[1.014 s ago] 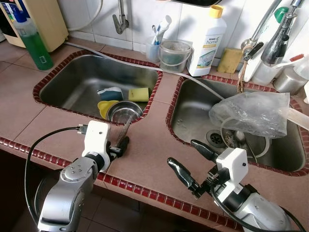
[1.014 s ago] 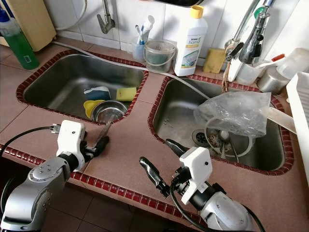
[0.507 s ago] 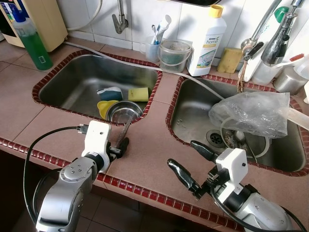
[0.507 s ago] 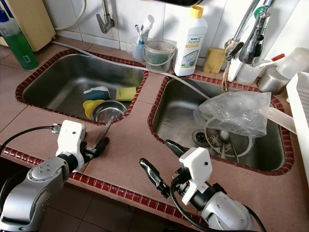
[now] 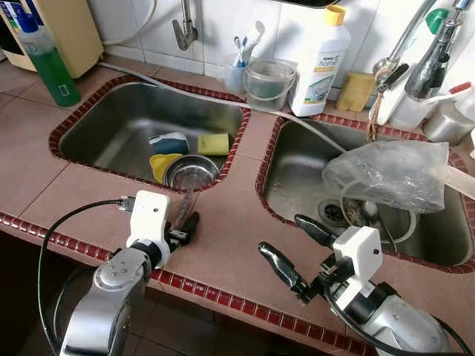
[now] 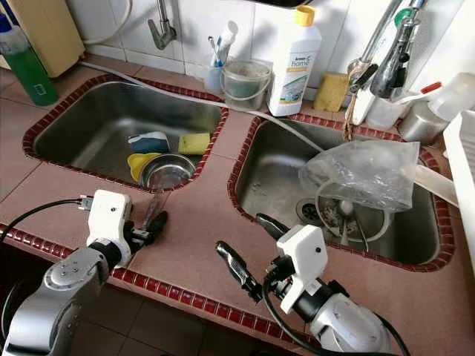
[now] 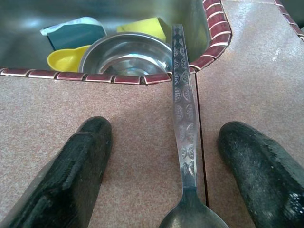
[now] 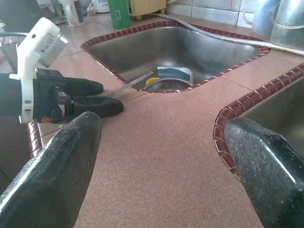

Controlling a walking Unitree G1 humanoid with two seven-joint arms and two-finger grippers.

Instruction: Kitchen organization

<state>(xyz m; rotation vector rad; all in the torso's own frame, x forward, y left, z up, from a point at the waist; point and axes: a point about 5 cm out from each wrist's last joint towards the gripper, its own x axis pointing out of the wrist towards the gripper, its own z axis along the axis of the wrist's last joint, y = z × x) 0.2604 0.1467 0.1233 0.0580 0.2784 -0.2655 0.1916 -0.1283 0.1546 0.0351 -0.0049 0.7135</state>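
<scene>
A patterned metal spoon (image 7: 183,133) lies flat on the brown tiled counter (image 5: 223,222), its handle reaching over the red rim of the left sink (image 5: 111,141). My left gripper (image 5: 183,224) rests low on the counter, open, one finger on each side of the spoon and neither touching it. My right gripper (image 5: 297,248) hovers open over the counter near the front edge, between the two sinks, with nothing between its fingers (image 8: 57,166). In the left sink lie a steel bowl (image 5: 191,170), a yellow scoop (image 5: 162,165), a yellow sponge (image 5: 213,144) and a blue-green sponge (image 5: 169,142).
The right sink (image 5: 297,185) holds a crumpled clear plastic bag (image 5: 386,174) over a strainer. Along the back wall stand a white detergent bottle (image 5: 319,63), a clear tub (image 5: 269,85), a cup of brushes (image 5: 237,70) and a green bottle (image 5: 50,63). A hose (image 5: 185,93) runs behind the left sink and into the right sink.
</scene>
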